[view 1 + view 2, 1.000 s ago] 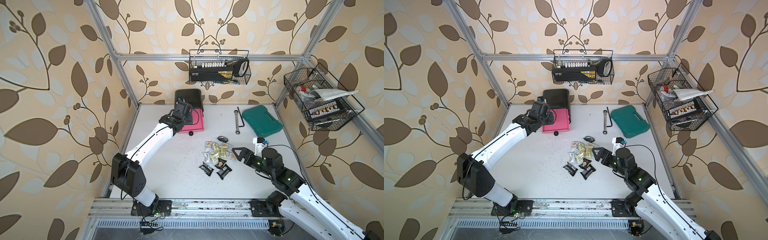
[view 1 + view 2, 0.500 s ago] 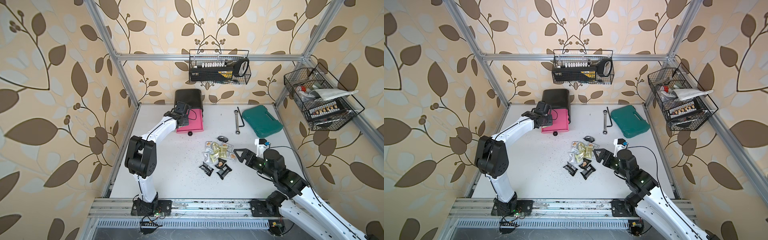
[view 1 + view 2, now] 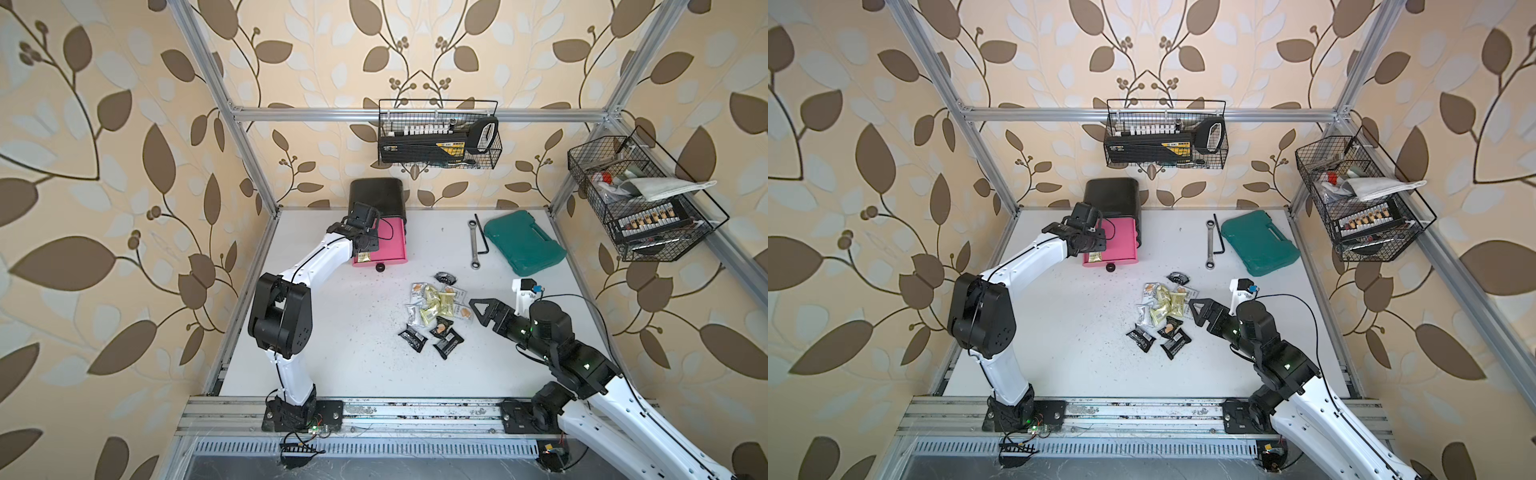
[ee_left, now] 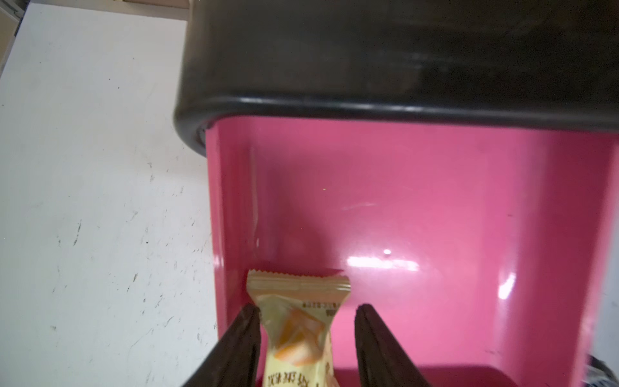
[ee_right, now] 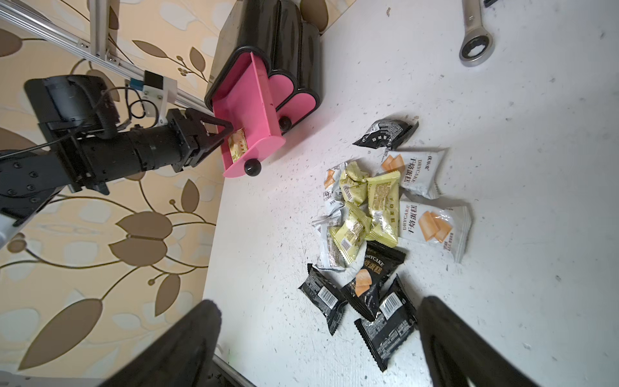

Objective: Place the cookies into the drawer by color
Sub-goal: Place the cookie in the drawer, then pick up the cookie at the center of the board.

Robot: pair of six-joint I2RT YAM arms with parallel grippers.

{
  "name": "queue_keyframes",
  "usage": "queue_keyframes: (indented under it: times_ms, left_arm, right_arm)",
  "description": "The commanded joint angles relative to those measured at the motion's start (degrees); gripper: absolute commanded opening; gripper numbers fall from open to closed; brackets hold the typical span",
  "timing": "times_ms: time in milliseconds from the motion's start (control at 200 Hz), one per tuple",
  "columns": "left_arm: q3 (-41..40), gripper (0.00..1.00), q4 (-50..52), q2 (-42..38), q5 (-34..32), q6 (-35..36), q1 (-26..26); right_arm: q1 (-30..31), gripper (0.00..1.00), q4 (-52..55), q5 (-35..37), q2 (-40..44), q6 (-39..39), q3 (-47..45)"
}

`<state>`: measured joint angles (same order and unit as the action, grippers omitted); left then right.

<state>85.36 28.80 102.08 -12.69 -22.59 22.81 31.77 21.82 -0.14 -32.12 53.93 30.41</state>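
With 12 o'clock at the back wall in both top views, the right pincer point(image 3: 476, 311) is nearest to the front rail. It hangs low over the white worktop point(image 3: 353, 353), with its two fingers spread wide and holding nothing. It points at the heap of cookies point(image 3: 432, 305), which lies just beside it at its 9 o'clock. In the heap, three black packets point(image 5: 368, 284) lie on the near edge and the yellow-green ones point(image 5: 382, 201) are bunched in the centre. The white-silver ones point(image 5: 432, 224) lie around them, and one more black packet point(image 5: 385, 132) sits at the far edge.

Farther back, at 11 o'clock from the heap, the drawer point(image 3: 376, 195) stands close to the back wall. It is a black cabinet with its top pink tray point(image 3: 392, 241) pulled out, and the two lower fronts are closed. The left pincer point(image 4: 306, 310) is above the 7 o'clock corner of this tray, with its fingers apart. One yellow packet point(image 4: 298, 335) lies in the tray between the fingers. One finger seems to touch its edge, but the view is too close to be sure; the other finger is clear of it.

At 1 o'clock from the heap lie a wrench point(image 3: 473, 245) and a bent hex key point(image 3: 482, 237), and beside them, at 2 o'clock, a teal case point(image 3: 523, 241). One wire basket point(image 3: 438, 133) hangs on the back wall and a second basket point(image 3: 640, 199) on the right wall.
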Motion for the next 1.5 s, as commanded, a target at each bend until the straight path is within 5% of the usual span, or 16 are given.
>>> queue_keyframes:
  times_ms: [0,105,310,590,1165,1500]
  left_arm:
    - [-1.9,0.5,-3.0,-10.5,8.5,-2.8,-0.4]
    - [-5.3,0.5,-5.6,-16.0,14.0,-5.5,1.4]
    - [-8.0,0.49,-4.8,-19.0,7.6,-0.7,15.5]
    - [-8.2,0.48,-2.8,-7.1,8.1,11.2,27.5]
    - [-7.6,0.56,-6.3,7.2,16.3,17.5,28.4]
    - [-10.9,0.5,-9.8,11.0,17.8,15.0,28.4]
  right_arm:
    - [0.3,0.94,0.0,1.1,-0.7,-1.1,0.8]
    - [0.3,0.94,-0.2,0.9,-2.2,-1.5,1.5]
    - [0.4,0.95,-2.2,0.2,-5.0,-1.7,1.6]
    - [0.3,0.95,-3.3,-0.1,-6.4,-1.4,1.7]
    - [0.4,0.95,-2.5,0.5,-5.9,-1.4,0.7]
    - [0.4,0.95,-2.2,0.5,-5.3,-1.0,0.2]
